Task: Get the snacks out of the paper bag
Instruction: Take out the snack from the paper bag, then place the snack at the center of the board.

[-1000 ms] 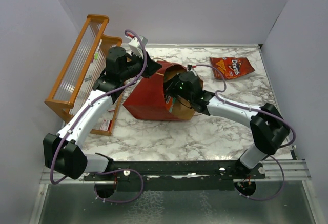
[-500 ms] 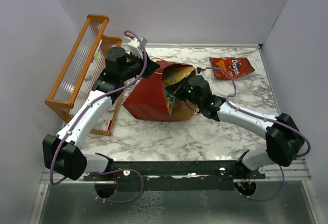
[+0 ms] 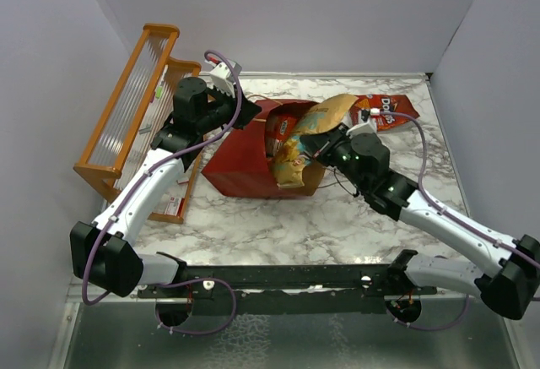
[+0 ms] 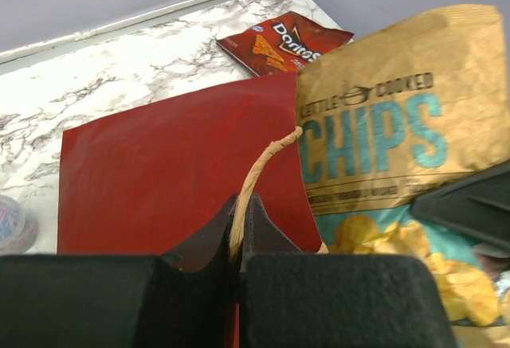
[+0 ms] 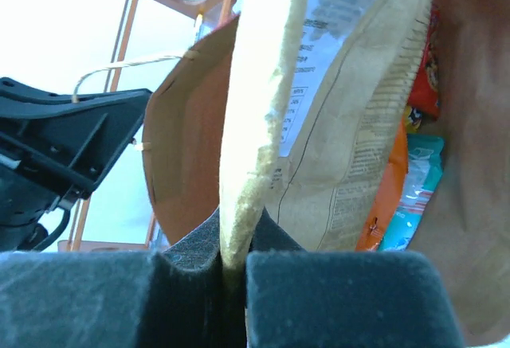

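Rack at left. Left gripper clamped on twine handle of paper bag, mid-table. Right gripper pinches chip bag by its edge, packet half out of the mouth. Doritos bag lies flat on table, far right.

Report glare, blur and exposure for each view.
Top external: evenly lit, sharp. Left wrist: its black fingers blur up close, while lettering on the large orange-yellow chip bag reads crisply. Right wrist: background beyond the dark red paper gift bag washes out white.
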